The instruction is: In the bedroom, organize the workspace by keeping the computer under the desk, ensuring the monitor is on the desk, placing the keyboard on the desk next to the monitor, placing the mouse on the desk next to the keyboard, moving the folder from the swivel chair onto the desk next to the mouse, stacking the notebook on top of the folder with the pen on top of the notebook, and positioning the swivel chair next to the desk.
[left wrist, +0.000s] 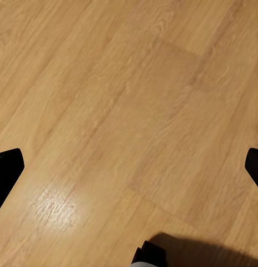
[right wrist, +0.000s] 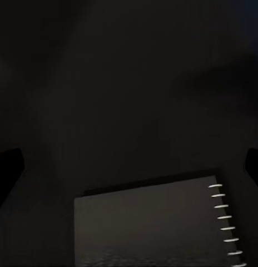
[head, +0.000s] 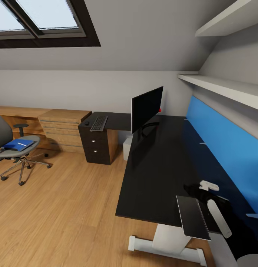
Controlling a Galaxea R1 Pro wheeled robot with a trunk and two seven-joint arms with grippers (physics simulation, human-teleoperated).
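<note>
From my remote station: one matte black L-shaped worktop (head: pixel 158 174) carries one wide black flat monitor (head: pixel 146 108), one slim dark keyboard (head: pixel 99 123) and one small black mouse (head: pixel 86 123). One dark grey spiral-bound notebook (head: pixel 192 217) lies at the worktop's near edge below my right tool (right wrist: pixel 129 161), fingers apart. One bright blue folder (head: pixel 18 144) sits on one grey swivel chair (head: pixel 14 148), with one pale pen (head: pixel 21 143) on top. My left tool (left wrist: pixel 129 161) hangs spread over the plank floor (left wrist: pixel 129 111).
</note>
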